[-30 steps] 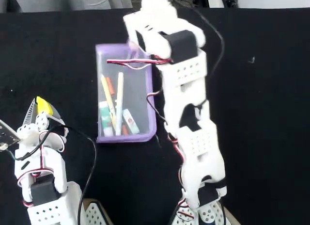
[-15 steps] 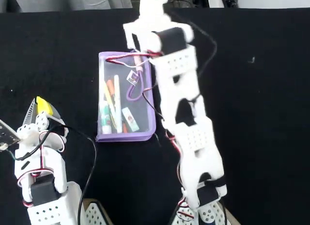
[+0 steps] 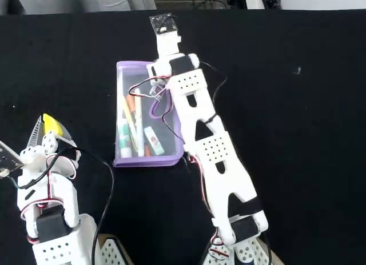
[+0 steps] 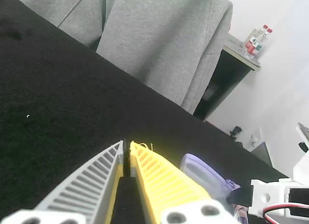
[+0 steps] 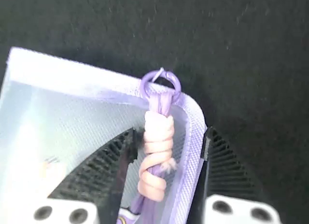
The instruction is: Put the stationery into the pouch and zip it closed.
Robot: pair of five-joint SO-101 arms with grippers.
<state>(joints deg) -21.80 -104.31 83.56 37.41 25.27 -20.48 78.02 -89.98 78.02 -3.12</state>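
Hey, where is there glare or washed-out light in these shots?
High view: the right white plastic arm glares against the black table cloth, and the clear purple-edged zip pouch carries a pale sheen. Left wrist view: the white wall behind is washed out. Right wrist view: the pouch's clear face reflects pale light.

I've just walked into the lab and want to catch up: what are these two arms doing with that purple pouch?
The right arm is stretched out over the purple pouch, which lies on the black table with the stationery inside. The right end effector is open, its jaws on either side of the zipper pull cord at the pouch's corner, not clamped on it. The left end effector is off to the side, shut and empty. Whether the zip is fully closed is hard to tell.
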